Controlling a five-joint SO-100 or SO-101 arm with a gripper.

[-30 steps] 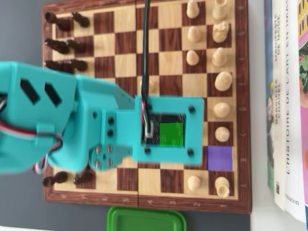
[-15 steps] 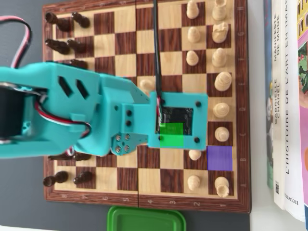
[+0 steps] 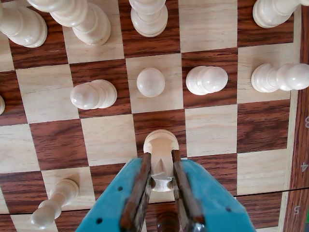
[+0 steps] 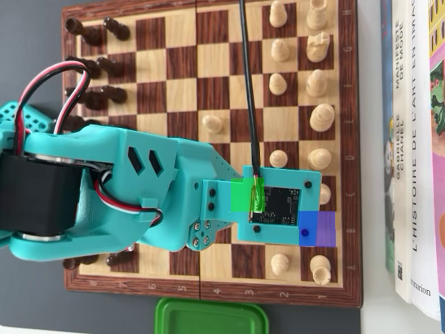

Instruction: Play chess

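End effector (image 3: 161, 181) clamped on white pawn (image 3: 160, 145) above chessboard (image 3: 106, 140); mid-move, next likely needs setting it on target square.

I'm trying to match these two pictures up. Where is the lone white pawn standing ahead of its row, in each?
Wrist view: lone white pawn bottom left, left of the gripper holding a white piece.
Overhead view: board's middle, just above the arm.
Shared landmark: numbered board edge, right in wrist view, bottom in overhead view.
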